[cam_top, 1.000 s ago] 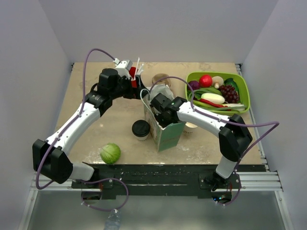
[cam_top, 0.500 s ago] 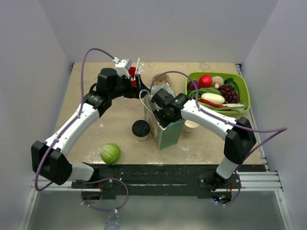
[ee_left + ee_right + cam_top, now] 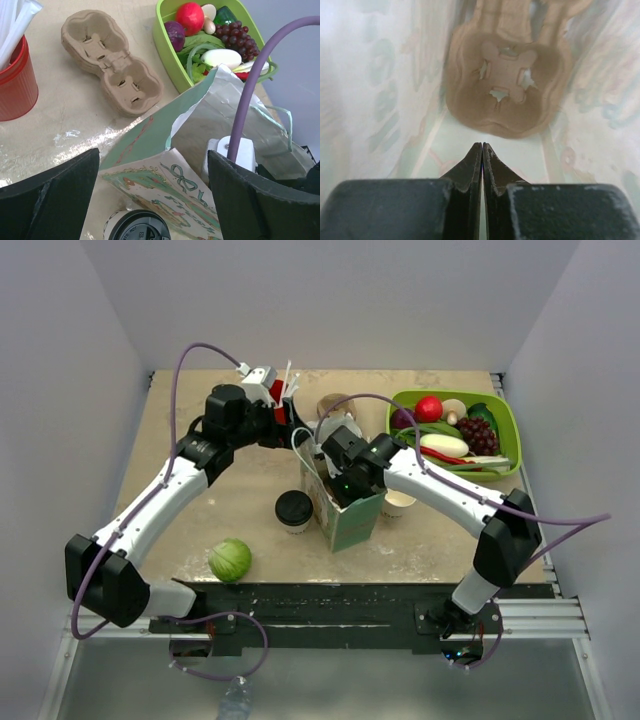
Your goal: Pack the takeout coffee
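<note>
The takeout coffee (image 3: 294, 510) stands below the wide-spread left gripper (image 3: 153, 152), just beside the paper bag (image 3: 352, 520). The right gripper (image 3: 482, 146), pressed together and empty, reaches down inside that bag. The cup is probably light, thin-walled and crushable, so grip it gently around the wall, just under the slick lid.

The takeout coffee (image 3: 293, 508), a white cup with black lid, stands upright just beside the green bag (image 3: 352, 522).

Coffee cup (image 3: 294, 508) just L of bag (image 3: 355, 522); carrier (image 3: 507, 95) in bag; veg tub (image 3: 508, 425) back R; cabbage (image 3: 229, 560) front L.
</note>
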